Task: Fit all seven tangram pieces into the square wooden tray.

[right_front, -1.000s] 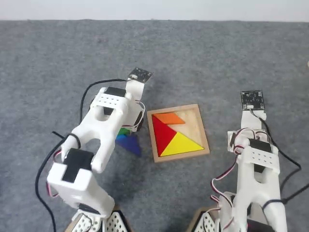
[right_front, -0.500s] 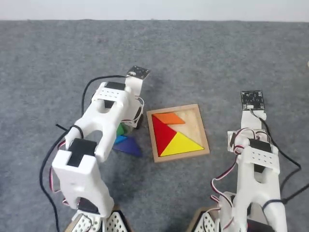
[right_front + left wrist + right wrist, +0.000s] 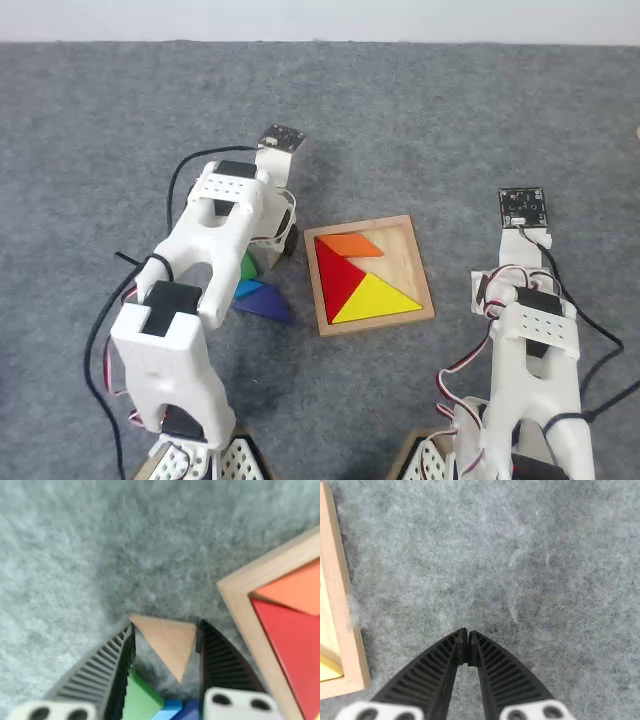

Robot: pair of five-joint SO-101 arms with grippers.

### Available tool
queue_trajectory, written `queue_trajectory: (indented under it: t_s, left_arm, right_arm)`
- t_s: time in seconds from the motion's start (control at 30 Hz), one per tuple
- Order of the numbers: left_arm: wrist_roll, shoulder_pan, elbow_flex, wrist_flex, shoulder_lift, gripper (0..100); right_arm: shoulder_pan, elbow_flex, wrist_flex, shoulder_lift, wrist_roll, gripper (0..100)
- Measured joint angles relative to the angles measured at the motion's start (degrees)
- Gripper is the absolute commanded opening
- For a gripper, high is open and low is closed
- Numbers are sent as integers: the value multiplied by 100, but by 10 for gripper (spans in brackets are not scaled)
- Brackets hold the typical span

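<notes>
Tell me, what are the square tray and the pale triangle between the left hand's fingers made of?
Square tray: looks like light wood, matte and unpainted, judging by its even tan rim. Pale triangle: probably the same bare wood, with the same tan tone and no paint; no grain can be made out to confirm it.

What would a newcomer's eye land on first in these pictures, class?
The square wooden tray mid-table, with its bright red triangle, yellow triangle and orange parallelogram. Just beside it, the left arm's jaws are open around a tan triangle, next to a loose green piece and blue pieces.
</notes>
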Motion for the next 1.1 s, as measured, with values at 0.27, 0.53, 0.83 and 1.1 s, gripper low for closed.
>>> queue_trajectory:
  t_s: [0.27, 0.53, 0.83, 1.1]
  left_arm:
    - [132, 0, -9, 0, 0, 199]
    - [167, 26, 132, 0, 0, 193]
    - [422, 246, 149, -9, 0, 168]
    - [360, 325, 149, -9, 0, 50]
  right_arm:
    - [0, 0, 0, 0, 0, 9]
    - [0, 0, -9, 0, 0, 9]
    - [0, 0, -9, 0, 0, 9]
    - [0, 0, -9, 0, 0, 9]
